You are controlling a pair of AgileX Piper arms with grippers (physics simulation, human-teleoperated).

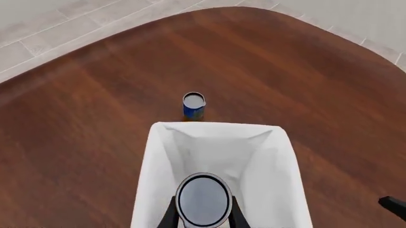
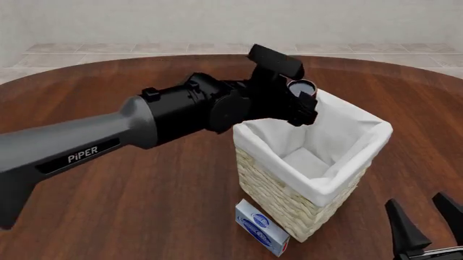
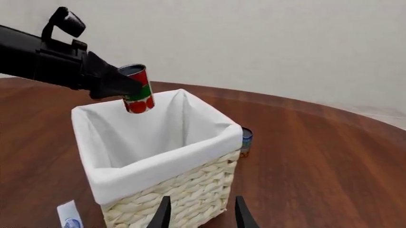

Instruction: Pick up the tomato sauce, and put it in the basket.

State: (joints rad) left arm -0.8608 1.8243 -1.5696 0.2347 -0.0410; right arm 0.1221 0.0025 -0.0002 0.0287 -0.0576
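Left gripper (image 3: 120,85) is clamped on the tomato sauce (image 3: 138,90), held above the basket (image 2: 289,208) opening, close to one liner wall and slightly tilted. Risk: released this near the rim, the can may clip the liner fold and tumble outside, or tip the basket. Right gripper (image 3: 199,211) idles near the desk's near right corner, fingers apart, nothing in them. Blue box (image 2: 262,234) lies against the basket's near side; blue can (image 1: 194,105) stands just past it. Dark wood rounded desk, pale tiled floor, plain wall.
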